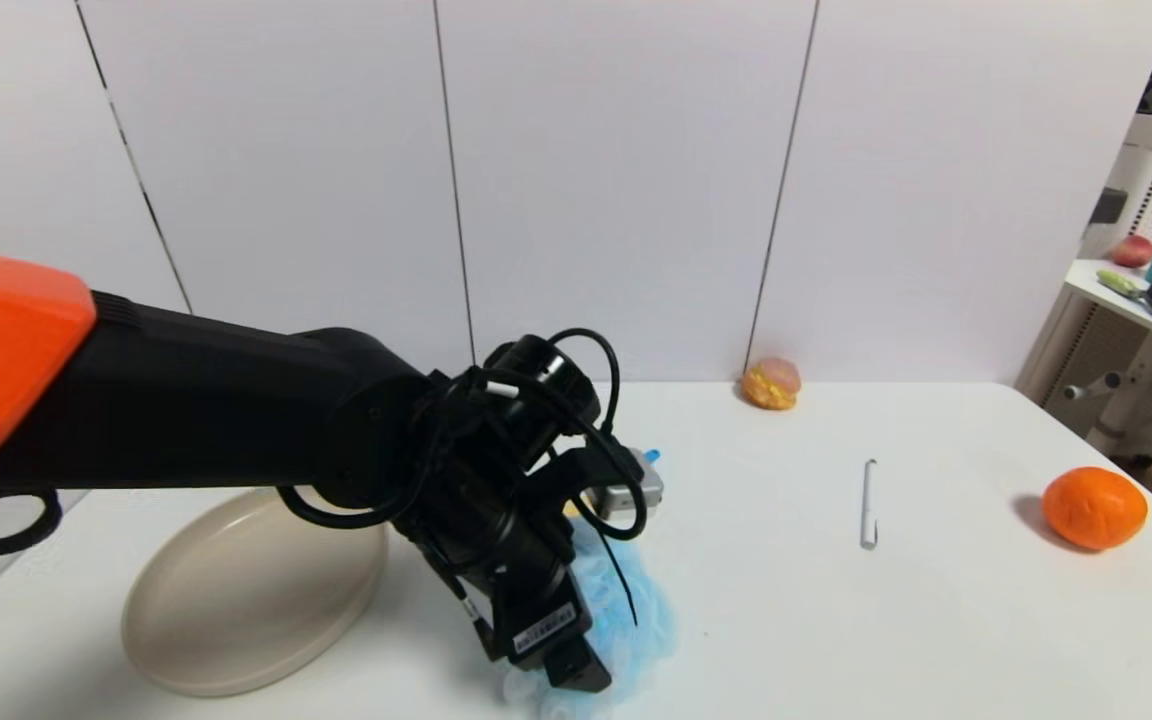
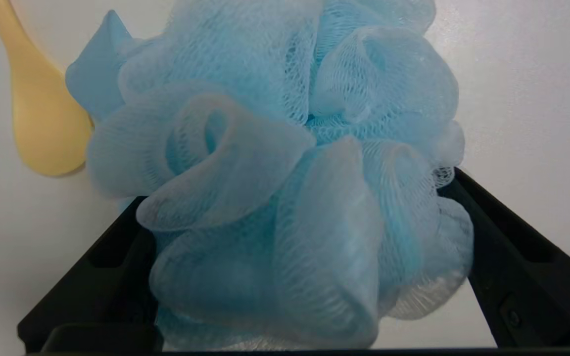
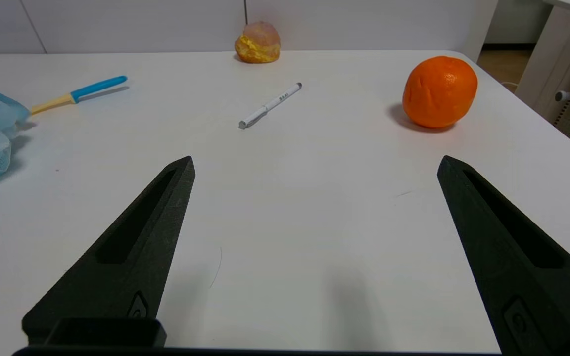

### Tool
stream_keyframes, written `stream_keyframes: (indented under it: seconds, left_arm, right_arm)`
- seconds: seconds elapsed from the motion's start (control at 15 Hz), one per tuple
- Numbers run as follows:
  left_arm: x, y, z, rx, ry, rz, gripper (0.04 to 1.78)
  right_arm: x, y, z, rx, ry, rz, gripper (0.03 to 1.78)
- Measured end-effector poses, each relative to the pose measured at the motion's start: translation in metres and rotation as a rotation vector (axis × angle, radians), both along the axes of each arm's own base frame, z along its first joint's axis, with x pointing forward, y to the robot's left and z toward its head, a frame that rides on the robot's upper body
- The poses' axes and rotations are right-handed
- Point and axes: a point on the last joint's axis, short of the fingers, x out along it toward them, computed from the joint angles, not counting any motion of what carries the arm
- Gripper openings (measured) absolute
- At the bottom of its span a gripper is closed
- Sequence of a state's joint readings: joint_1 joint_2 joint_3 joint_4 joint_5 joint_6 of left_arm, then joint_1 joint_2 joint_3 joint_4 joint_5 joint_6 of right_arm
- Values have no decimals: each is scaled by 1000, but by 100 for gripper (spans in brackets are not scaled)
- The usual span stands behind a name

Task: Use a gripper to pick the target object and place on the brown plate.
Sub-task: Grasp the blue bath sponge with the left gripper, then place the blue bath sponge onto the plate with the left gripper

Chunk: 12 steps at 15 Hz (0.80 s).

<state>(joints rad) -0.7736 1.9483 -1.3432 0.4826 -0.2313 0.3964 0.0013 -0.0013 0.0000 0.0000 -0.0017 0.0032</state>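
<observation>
Pouf (image 2: pixel 285 178), the fluffy blue bath ball, sits right between the two black fingers (image 2: pixel 512 262) of the left gripper (image 1: pixel 576 650). The fingers are wide apart, one on each side of it, and they have not squeezed it. It rests on the white table (image 1: pixel 836 620) near the front edge, at about 6 o'clock.

Going outward, a yellow spoon (image 2: pixel 42 113) lies just beside the pouf, and its blue handle (image 3: pixel 98 87) points to the back. The brown plate (image 1: pixel 246 590) is close by at about 9 o'clock from the pouf, with nothing on it. Off at about 3 o'clock is a white pen (image 1: pixel 868 505), and past it an orange (image 1: pixel 1094 508). A little yellow and pink toy bun (image 1: pixel 771 383) sits by the wall at about 1 o'clock.

The right gripper (image 3: pixel 314 178) waits low over bare table, its fingers wide apart and holding nothing.

What could go wrong? I think the pouf is soft and squishy, so the fingers may pinch only a few ruffles and it could slip out on the way up. The spoon is so close that a finger could bump it or drag it along. The pouf could also land on the plate's rim and roll off.

The pen has tiny dark writing, and the gripper has a white sticker, but I cannot read either one.
</observation>
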Motion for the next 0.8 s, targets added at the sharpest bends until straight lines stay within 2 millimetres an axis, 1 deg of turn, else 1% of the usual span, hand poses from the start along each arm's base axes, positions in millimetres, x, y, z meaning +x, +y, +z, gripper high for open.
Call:
stream_keyframes:
  seconds: [0.07,0.2,0.27,0.4,0.53,0.67,0.8]
  left_arm:
    - [1,-3,-5,2,4,-1,160]
    - [1,-7,-14,13,13,-7,127]
    - [1,-8,-17,19,18,-10,114]
    - [1,-9,-20,25,23,-14,94]
    - [0,-8,-18,23,26,-8,80]
    - [-2,-5,-9,7,12,-3,67]
    - [-2,3,7,-32,-15,27,66]
  right_arm:
    - [0,0,0,0,0,0,169]
    - [0,0,0,0,0,0,169]
    - [0,0,0,0,0,0,169]
    - [0,0,0,0,0,0,169]
    - [0,0,0,0,0,0,169]
    - [0,0,0,0,0,0,169]
    - [0,0,0,0,0,0,169]
